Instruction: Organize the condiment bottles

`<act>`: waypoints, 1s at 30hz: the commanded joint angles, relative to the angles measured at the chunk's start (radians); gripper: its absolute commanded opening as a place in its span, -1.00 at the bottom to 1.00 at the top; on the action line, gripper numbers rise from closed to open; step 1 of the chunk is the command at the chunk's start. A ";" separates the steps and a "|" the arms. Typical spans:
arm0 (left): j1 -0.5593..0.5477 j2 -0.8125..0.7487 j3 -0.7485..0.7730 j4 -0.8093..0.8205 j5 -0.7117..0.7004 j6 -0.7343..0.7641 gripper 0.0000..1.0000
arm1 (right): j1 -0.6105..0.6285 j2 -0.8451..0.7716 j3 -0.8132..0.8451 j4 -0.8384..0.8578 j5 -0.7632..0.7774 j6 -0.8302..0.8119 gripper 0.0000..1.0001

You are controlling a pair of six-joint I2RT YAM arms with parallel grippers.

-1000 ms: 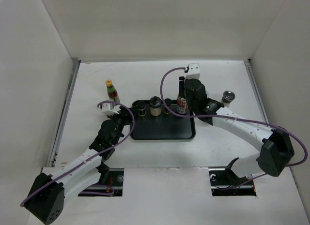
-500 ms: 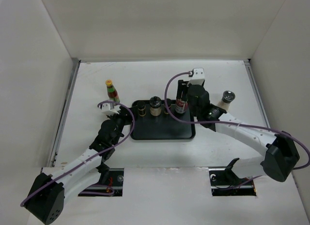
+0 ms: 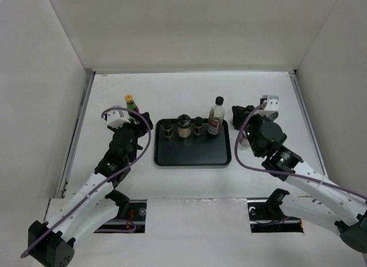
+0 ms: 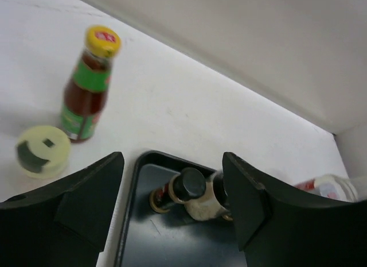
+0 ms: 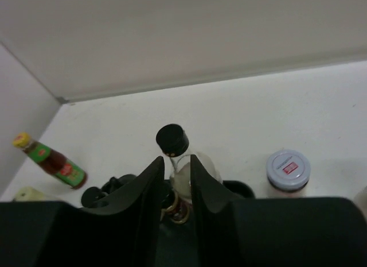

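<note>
A black tray (image 3: 192, 155) holds a back row of three short dark-capped jars (image 3: 183, 126) and a tall clear black-capped bottle (image 3: 216, 114) at its back right. My right gripper (image 3: 238, 113) is just right of that bottle, apart from it, narrowly open and empty. In the right wrist view the bottle (image 5: 175, 143) stands beyond the gripper (image 5: 176, 163). A yellow-capped red-green sauce bottle (image 3: 131, 101) stands left of the tray. My left gripper (image 3: 137, 119) is partly open and empty beside it. The left wrist view shows the sauce bottle (image 4: 89, 89) and the gripper (image 4: 172, 161).
A pale yellow-lidded jar (image 4: 41, 158) sits on the table near the sauce bottle. A white-lidded jar (image 5: 288, 170) stands right of the tray, beside my right gripper. White walls close in the table on three sides.
My right gripper let go of the tall bottle, which now stands in the tray, and drew back to the right. My left gripper moved up towards the sauce bottle.
</note>
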 commanded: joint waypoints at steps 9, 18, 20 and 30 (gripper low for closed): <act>0.124 0.237 0.364 -0.335 -0.149 0.066 0.47 | 0.027 -0.055 -0.228 0.103 -0.130 0.181 -0.11; 0.213 0.449 0.520 -0.354 -0.079 0.101 0.44 | -0.010 -0.022 -0.294 0.191 -0.208 0.232 0.49; 0.231 0.478 0.533 -0.354 -0.070 0.109 0.43 | -0.006 -0.011 -0.291 0.197 -0.210 0.232 0.52; 0.267 0.631 0.621 -0.305 -0.013 0.125 0.20 | -0.006 0.000 -0.288 0.198 -0.214 0.232 0.56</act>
